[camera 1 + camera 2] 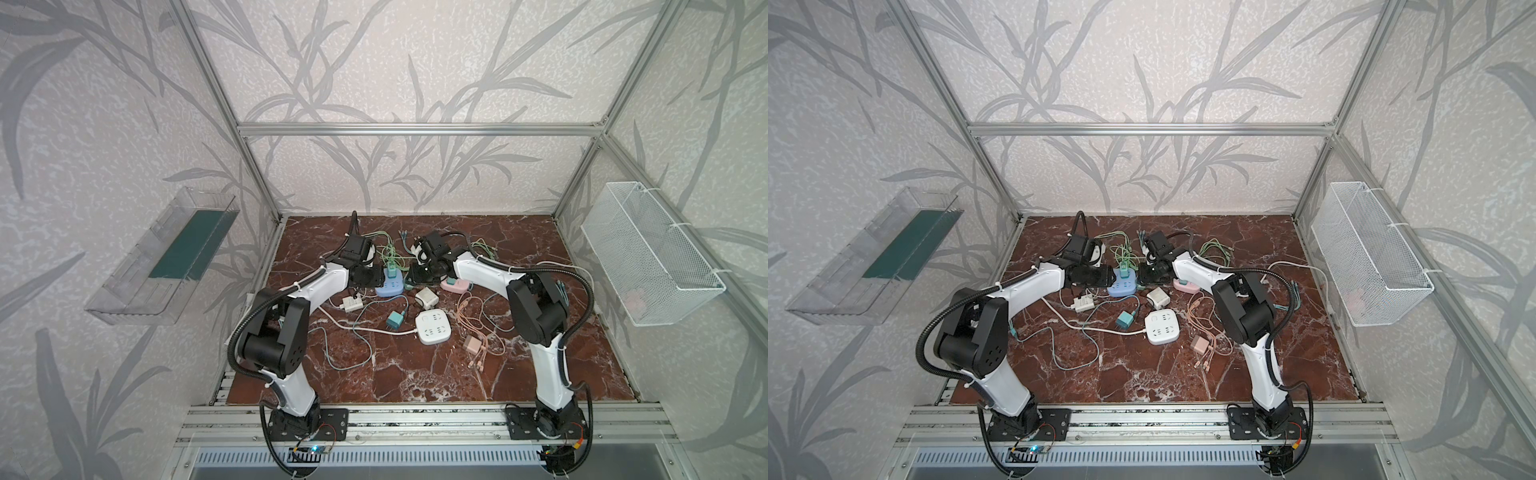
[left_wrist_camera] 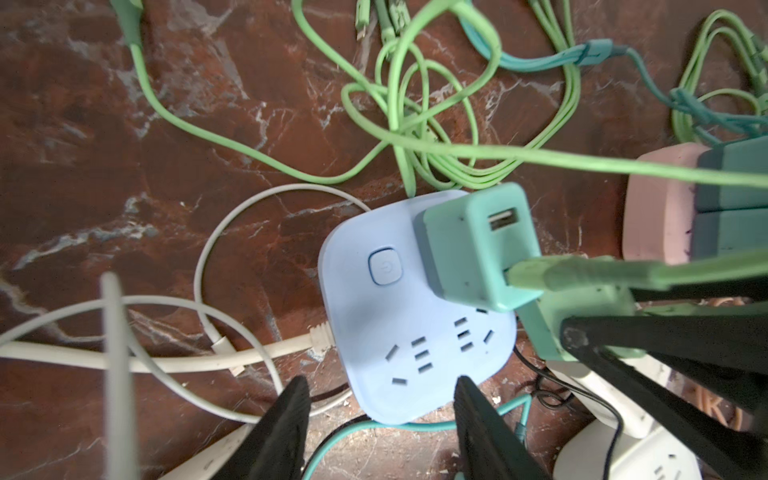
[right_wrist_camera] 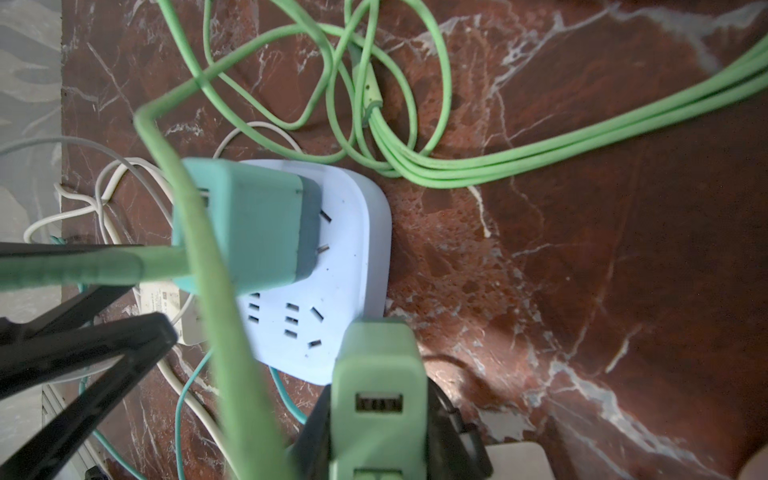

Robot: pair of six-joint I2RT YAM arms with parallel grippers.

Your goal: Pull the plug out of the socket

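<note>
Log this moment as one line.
right gripper shut on light green charger | left gripper open by blue power strip | teal charger still plugged in

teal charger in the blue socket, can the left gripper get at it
Probably yes: left gripper hangs open at the blue socket, the teal charger close ahead; only its green cable crowds it.

The pale blue power strip (image 2: pixel 386 324) lies flat on the red marble table (image 2: pixel 124 124). A teal USB charger (image 2: pixel 465 249) stands near one corner of it, its prongs (image 3: pixel 322 249) in the slots. A light green charger (image 3: pixel 378 374) is off the strip, just beside its edge.
</note>
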